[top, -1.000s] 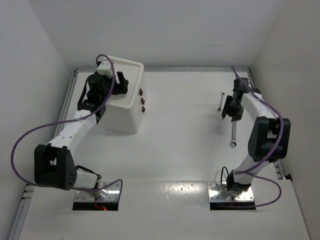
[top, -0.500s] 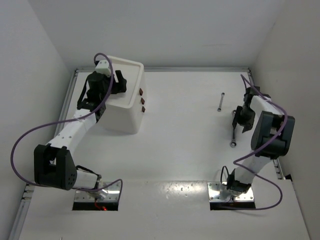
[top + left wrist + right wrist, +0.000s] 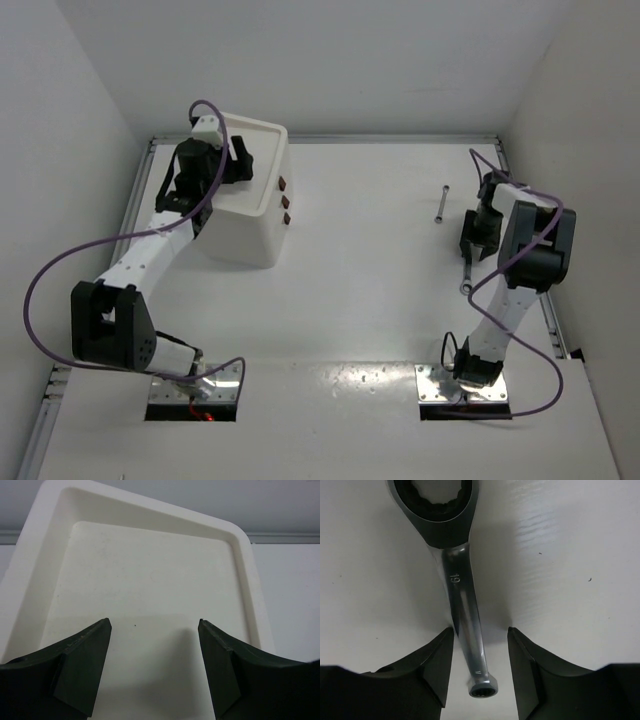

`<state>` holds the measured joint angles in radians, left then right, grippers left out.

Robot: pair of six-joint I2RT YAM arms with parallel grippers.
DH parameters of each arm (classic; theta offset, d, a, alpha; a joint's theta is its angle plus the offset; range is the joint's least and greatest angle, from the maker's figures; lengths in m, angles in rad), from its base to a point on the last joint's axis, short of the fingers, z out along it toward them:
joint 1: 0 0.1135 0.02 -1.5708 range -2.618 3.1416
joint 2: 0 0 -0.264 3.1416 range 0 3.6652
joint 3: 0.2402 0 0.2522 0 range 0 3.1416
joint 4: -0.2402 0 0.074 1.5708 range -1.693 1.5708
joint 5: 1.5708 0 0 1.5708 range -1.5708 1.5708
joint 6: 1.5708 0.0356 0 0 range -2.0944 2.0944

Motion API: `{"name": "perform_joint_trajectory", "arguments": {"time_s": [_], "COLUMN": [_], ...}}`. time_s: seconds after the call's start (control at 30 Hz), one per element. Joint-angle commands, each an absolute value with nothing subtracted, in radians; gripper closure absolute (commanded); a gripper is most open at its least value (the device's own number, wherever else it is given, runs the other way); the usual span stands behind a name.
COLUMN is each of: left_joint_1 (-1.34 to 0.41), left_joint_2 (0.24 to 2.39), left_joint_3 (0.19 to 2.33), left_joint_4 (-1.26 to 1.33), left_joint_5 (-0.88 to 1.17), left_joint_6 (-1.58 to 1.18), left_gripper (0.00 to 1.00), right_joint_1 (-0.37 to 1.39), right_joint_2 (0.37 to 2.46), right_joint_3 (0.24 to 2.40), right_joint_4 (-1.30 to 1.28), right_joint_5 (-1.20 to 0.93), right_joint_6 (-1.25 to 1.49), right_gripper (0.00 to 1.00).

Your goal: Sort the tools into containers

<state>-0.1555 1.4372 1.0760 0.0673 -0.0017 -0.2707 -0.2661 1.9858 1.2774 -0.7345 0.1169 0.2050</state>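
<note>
The right hand (image 3: 480,636), at the right of the top view, stands with jaws parted astride the long wrench (image 3: 462,597), which lies flat on the table (image 3: 370,260) (its shaft close against one finger, clear of the other). A smaller wrench (image 3: 441,203) lies just to its upper left. At the upper left, the left hand (image 3: 152,630) hangs open and empty over the recessed tray top (image 3: 150,570) of the white box (image 3: 250,225).

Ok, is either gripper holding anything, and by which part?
Nothing is held. The right gripper, jaws open, straddles the wrench at its shaft near the small end, not clamping. The left gripper hangs open, empty, over the tray.
</note>
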Motion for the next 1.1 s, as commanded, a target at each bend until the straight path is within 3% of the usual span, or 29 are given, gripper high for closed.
{"name": "perform_joint_trajectory", "arguments": {"time_s": [0.0, 0.17, 0.27, 0.53, 0.8, 0.93, 1.07], "left_joint_1": [-0.135, -0.126, -0.126, -0.117, -0.117, -0.097, -0.063], "left_joint_2": [1.562, 1.562, 1.562, 1.539, 1.528, 1.508, 1.508], "left_joint_3": [0.979, 0.979, 0.979, 0.979, 0.988, 1.028, 1.08], "left_joint_4": [-0.374, -0.383, -0.383, -0.383, -0.383, -0.383, -0.397], "left_joint_5": [-0.017, -0.026, -0.026, -0.026, -0.046, -0.046, -0.046], "left_joint_6": [-0.314, -0.314, -0.314, -0.314, -0.334, -0.334, -0.334], "left_gripper": [0.22, 0.22, 0.22, 0.22, 0.16, 0.16, 0.09], "right_joint_1": [-0.262, -0.262, -0.262, -0.22, -0.091, 0.007, 0.084], "right_joint_2": [2.023, 2.057, 2.057, 1.919, 1.772, 1.761, 1.79], "right_joint_3": [1.321, 1.321, 1.29, 1.253, 1.402, 1.54, 1.658], "right_joint_4": [-0.718, -0.718, -0.709, -0.778, -0.75, -0.697, -0.644], "right_joint_5": [0.141, 0.13, 0.112, -0.142, -0.492, -0.586, -0.636], "right_joint_6": [0.192, 0.192, 0.183, 0.254, 0.497, 0.581, 0.643], "right_gripper": [0.52, 0.62, 1.0, 1.0, 1.0, 1.0, 1.0]}}
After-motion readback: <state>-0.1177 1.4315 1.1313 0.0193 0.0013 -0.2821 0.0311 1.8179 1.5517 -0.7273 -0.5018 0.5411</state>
